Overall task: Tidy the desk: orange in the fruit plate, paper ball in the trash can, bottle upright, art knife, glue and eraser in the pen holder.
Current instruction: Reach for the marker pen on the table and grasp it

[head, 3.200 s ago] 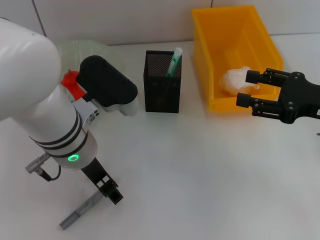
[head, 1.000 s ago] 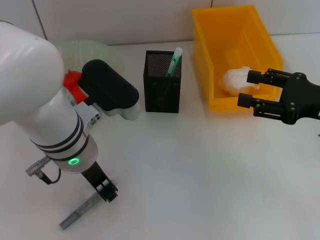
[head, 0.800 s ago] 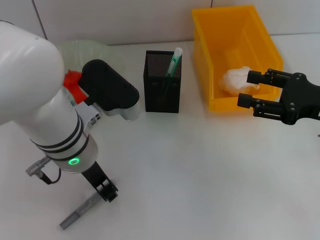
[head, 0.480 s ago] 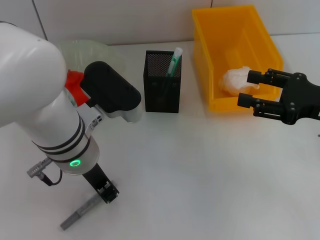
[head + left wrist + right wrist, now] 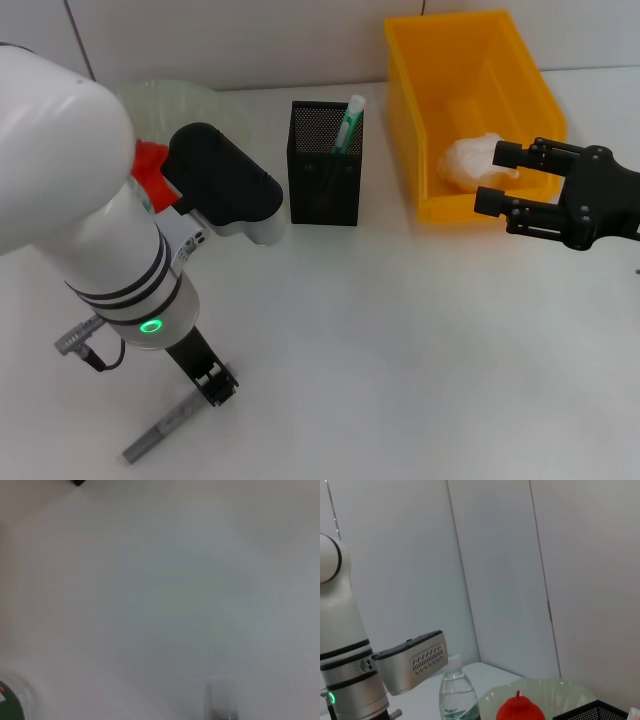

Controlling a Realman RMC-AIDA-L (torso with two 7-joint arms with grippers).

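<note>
Nearest me, my left end effector (image 5: 216,384) is down on the white surface (image 5: 400,350), its fingers part open around the upper end of the art knife (image 5: 160,437), a slim grey stick lying flat and slanted. Farther out, my right end effector (image 5: 510,180) hovers with fingers spread wide, holding nothing, at the yellow trash can (image 5: 440,90), where the white paper ball (image 5: 466,160) sits inside. The black mesh pen holder (image 5: 324,175) stands upright beyond, a green-and-white glue stick (image 5: 348,122) in it.
</note>
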